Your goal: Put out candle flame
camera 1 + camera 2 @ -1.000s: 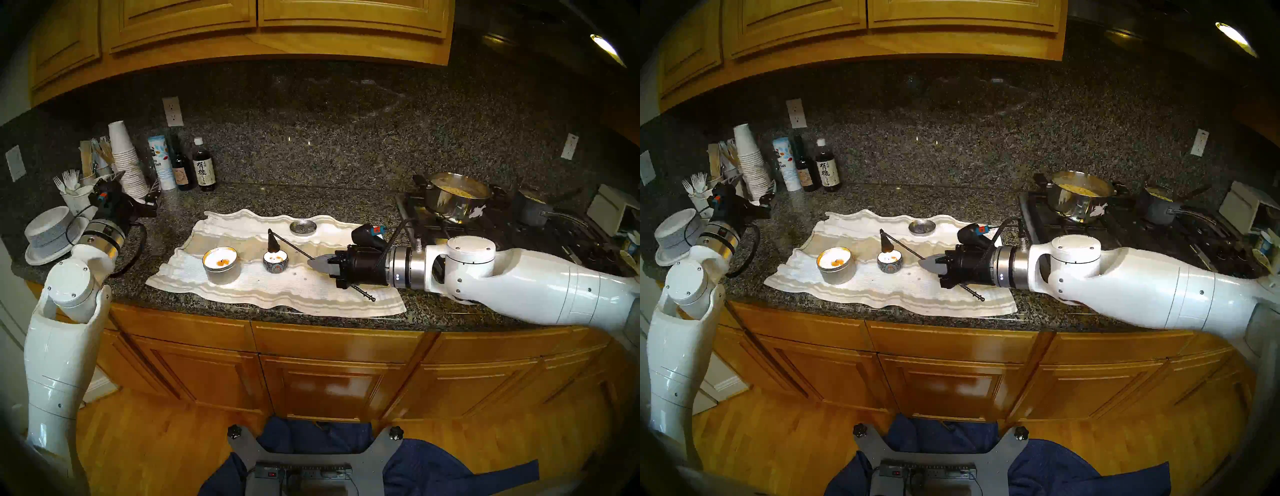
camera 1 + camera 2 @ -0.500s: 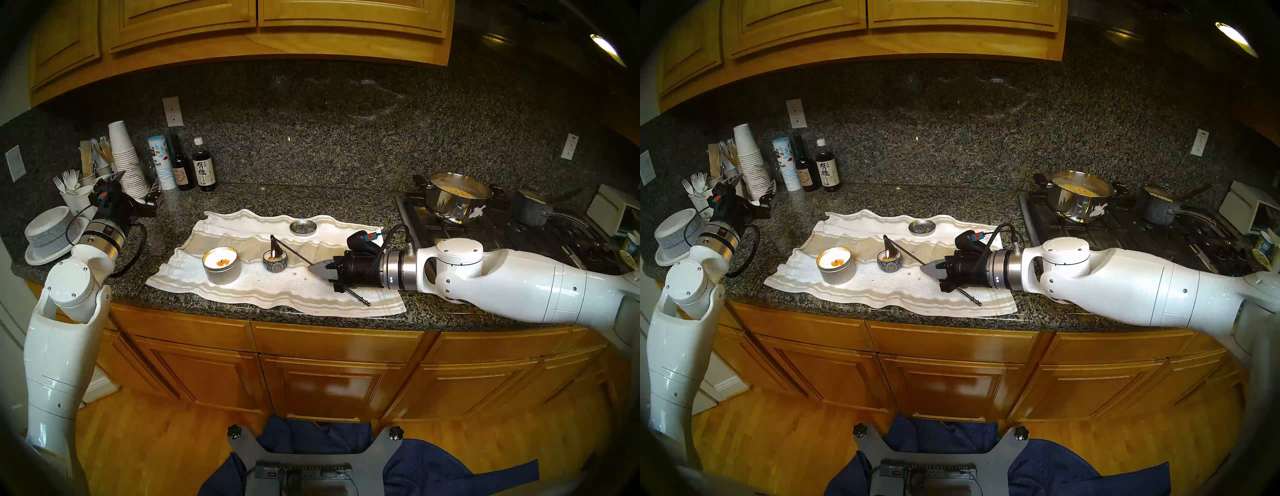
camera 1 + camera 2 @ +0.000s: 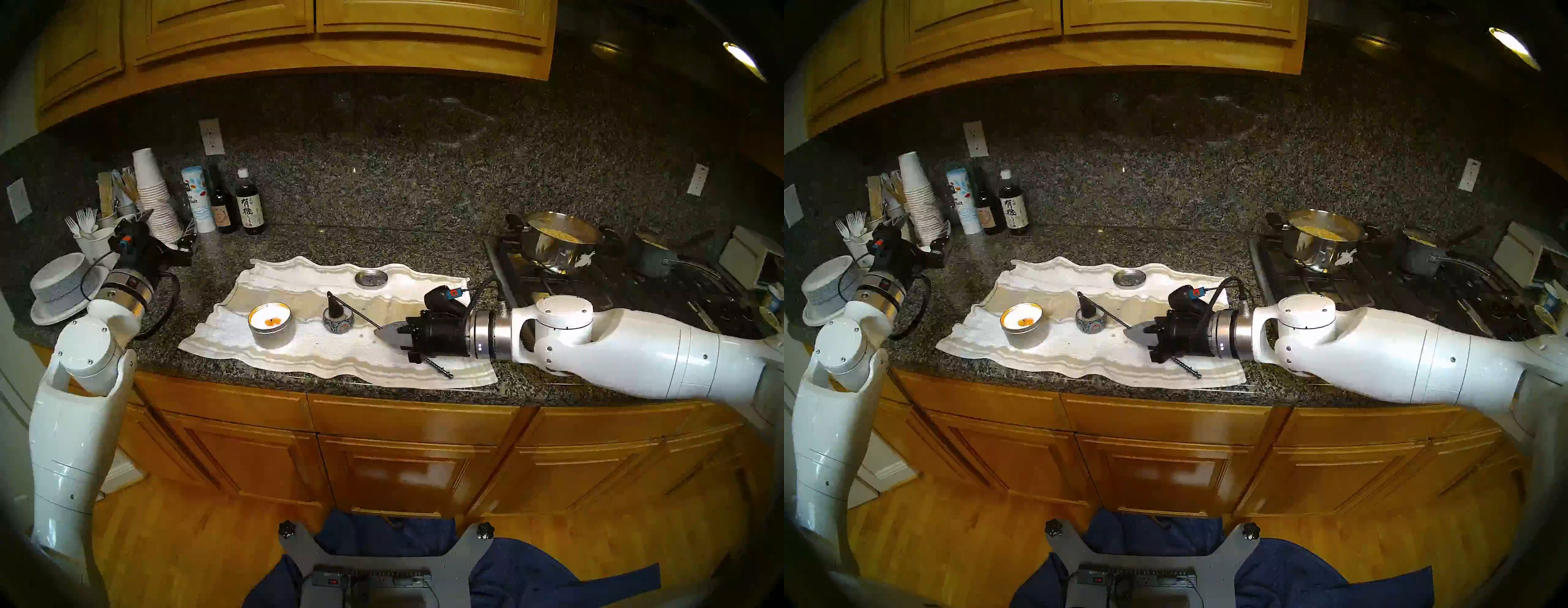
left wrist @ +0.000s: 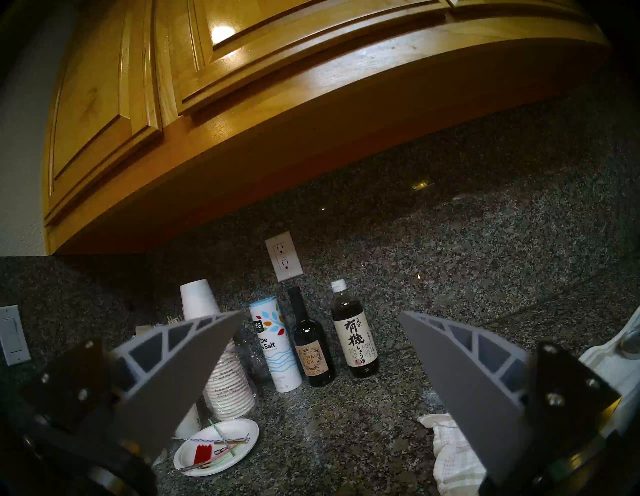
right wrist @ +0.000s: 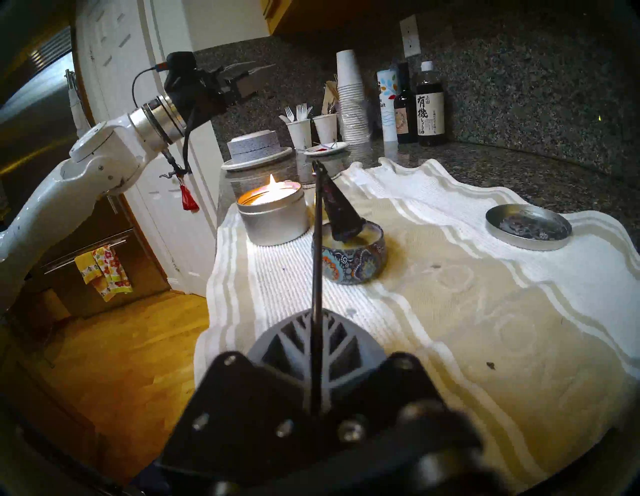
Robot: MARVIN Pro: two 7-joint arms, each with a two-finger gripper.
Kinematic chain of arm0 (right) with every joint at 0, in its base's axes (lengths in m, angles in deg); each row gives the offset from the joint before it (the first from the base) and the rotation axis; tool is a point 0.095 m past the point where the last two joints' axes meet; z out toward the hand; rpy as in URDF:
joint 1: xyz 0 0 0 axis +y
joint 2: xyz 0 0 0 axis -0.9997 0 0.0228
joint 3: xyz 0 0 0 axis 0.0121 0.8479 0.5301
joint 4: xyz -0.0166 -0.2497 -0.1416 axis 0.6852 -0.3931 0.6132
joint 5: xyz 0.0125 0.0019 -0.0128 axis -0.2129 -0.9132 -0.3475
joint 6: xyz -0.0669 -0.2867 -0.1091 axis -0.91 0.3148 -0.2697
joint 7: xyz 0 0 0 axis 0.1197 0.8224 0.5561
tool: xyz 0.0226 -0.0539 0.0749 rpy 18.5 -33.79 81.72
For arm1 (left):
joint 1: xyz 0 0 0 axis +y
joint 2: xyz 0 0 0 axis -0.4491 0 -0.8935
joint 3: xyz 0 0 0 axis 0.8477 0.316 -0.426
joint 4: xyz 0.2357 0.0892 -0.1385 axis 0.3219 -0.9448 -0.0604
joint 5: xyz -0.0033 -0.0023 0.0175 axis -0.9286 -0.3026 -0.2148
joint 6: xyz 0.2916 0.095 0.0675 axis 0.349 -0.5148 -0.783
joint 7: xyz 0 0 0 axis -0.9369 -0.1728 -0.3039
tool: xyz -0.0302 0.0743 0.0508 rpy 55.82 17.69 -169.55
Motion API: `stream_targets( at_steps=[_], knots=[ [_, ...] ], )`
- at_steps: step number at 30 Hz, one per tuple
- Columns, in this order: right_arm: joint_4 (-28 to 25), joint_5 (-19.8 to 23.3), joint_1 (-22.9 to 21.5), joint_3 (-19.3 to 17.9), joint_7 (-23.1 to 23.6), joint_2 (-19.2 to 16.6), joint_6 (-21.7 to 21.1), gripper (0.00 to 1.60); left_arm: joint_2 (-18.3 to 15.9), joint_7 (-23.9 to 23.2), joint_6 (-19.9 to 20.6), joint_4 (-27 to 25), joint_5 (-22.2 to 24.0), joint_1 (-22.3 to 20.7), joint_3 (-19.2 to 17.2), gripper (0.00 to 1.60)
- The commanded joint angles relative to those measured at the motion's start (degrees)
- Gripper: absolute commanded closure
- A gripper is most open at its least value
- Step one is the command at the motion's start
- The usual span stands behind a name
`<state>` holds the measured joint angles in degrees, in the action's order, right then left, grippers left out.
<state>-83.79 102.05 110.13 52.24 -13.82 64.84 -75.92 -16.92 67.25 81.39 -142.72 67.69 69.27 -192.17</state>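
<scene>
Just ahead of the right gripper (image 5: 313, 332), clamped shut on the snuffer (image 5: 316, 263): cone now lowered into the patterned candle tin (image 5: 349, 258), flame visible half a second ago gone, probably smothered. Beyond, to its left: silver candle (image 5: 273, 216) lit. Beneath: striped towel (image 5: 485, 311) on granite counter (image 3: 424, 242). Far off: left gripper (image 4: 315, 363), spread wide, empty.

A speckled dark granite countertop (image 3: 382, 242) and matching backsplash (image 3: 424, 170) are flanked above and below by honey-toned wooden cabinets (image 3: 322, 25). White wall outlets (image 3: 211, 136) are set into the backsplash. The floor (image 3: 178, 547) is laid in warm wood planks.
</scene>
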Motion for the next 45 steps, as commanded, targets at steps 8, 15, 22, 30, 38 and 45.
stream_targets(
  at_steps=[8, 15, 22, 30, 38, 45],
  knots=[
    [-2.18, 0.53, -1.23, -1.63, 0.23, -2.07, 1.99, 1.60, -0.75, 0.08, -1.06, -1.43, -0.06, -1.28, -0.68, 0.00],
    [-1.16, 0.72, -0.57, -0.89, 0.12, -1.50, 1.96, 1.60, -0.84, 0.15, -1.13, -1.42, 0.00, -1.25, -0.65, 0.00],
    [0.06, 0.85, -0.43, -0.50, 0.40, -0.64, 1.98, 1.60, -0.92, 0.23, -1.14, -1.43, 0.07, -1.21, -0.60, 0.00],
    [1.27, 1.31, -0.77, -0.58, 1.06, 0.52, 1.99, 1.60, -1.03, 0.33, -1.14, -1.43, 0.15, -1.17, -0.56, 0.00],
    [1.45, 1.35, -0.93, -0.48, 1.27, 0.85, 1.76, 1.60, -1.12, 0.41, -1.17, -1.43, 0.23, -1.13, -0.51, 0.00],
    [1.07, 1.34, -0.98, -0.43, 1.18, 0.60, 1.80, 1.60, -1.21, 0.49, -1.20, -1.43, 0.31, -1.09, -0.47, 0.00]
  ],
)
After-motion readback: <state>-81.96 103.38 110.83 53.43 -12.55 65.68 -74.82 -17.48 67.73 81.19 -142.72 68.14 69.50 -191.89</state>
